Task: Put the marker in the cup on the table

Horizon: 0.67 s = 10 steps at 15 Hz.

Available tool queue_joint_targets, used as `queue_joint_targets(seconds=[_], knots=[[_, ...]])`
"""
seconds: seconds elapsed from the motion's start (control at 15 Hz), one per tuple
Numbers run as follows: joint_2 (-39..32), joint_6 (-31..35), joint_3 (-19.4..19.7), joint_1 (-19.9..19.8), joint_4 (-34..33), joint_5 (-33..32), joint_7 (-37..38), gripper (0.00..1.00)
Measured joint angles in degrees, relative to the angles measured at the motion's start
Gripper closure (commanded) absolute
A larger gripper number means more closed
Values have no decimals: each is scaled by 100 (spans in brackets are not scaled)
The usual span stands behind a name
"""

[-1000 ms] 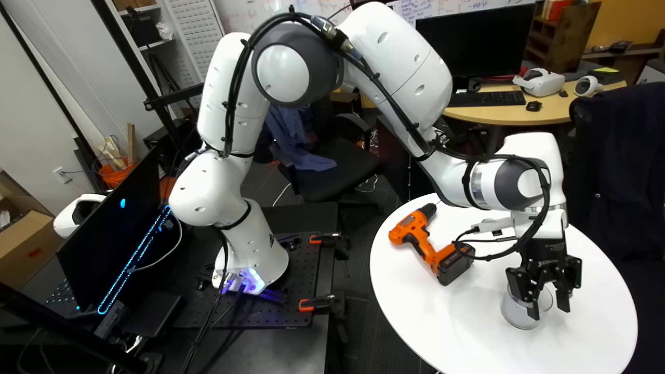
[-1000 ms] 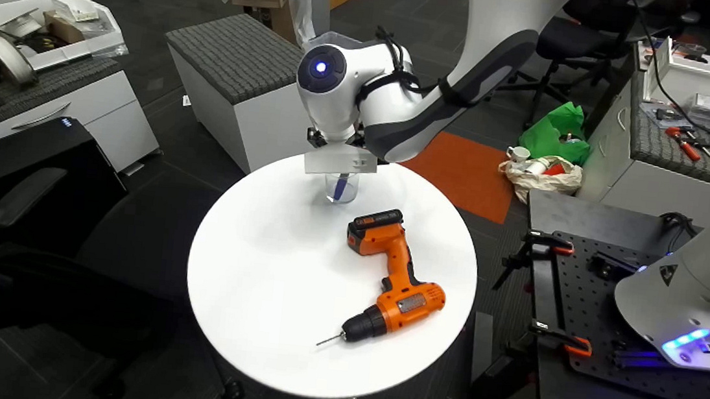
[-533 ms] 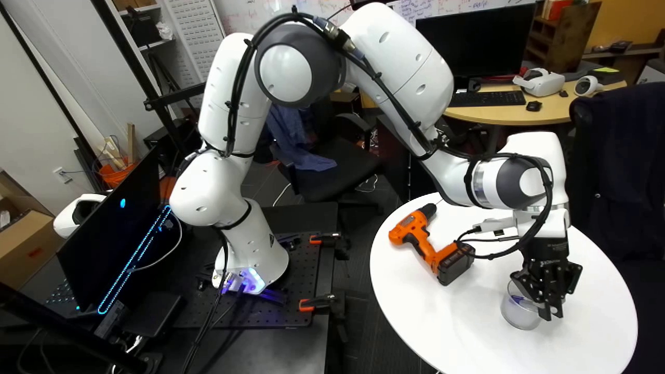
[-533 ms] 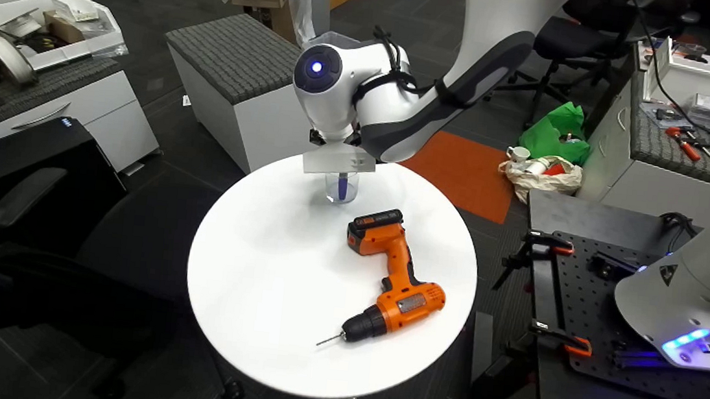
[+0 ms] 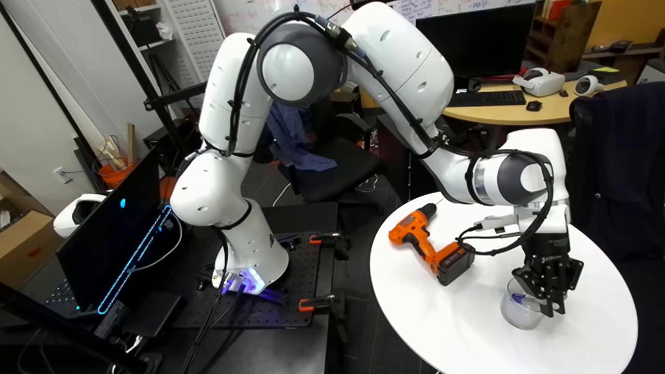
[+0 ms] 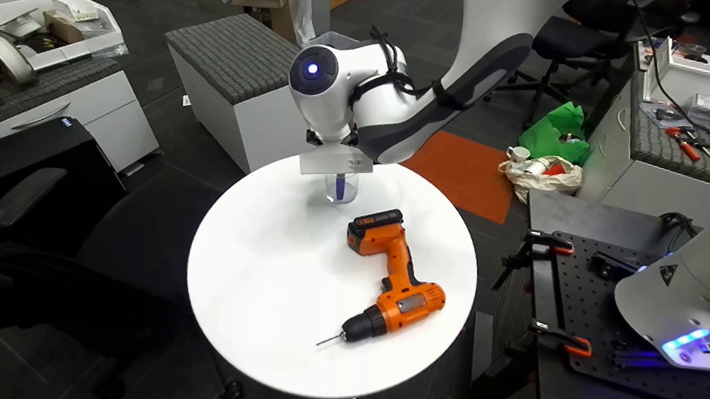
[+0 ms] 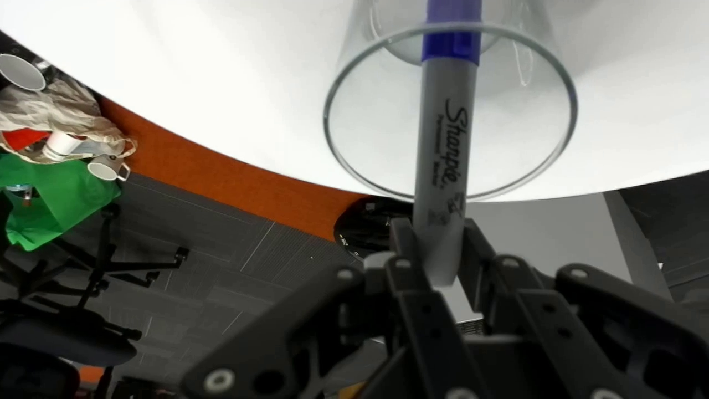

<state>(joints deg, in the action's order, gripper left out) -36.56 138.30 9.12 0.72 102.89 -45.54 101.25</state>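
Likely light, stiff and slippery, the grey-and-purple cylindrical plastic marker (image 7: 445,141) is best held by its barrel end, where the jaws pinch it, barely apart.

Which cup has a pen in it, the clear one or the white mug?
The clear cup on the white table: the marker has its purple end inside. The white mug sits off that table, by the green bag.
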Motion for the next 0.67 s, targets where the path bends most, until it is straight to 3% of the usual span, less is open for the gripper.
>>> queue_joint_targets(seconds=[0.67], knots=[[292,-253,228,349,103,-236,20,94]])
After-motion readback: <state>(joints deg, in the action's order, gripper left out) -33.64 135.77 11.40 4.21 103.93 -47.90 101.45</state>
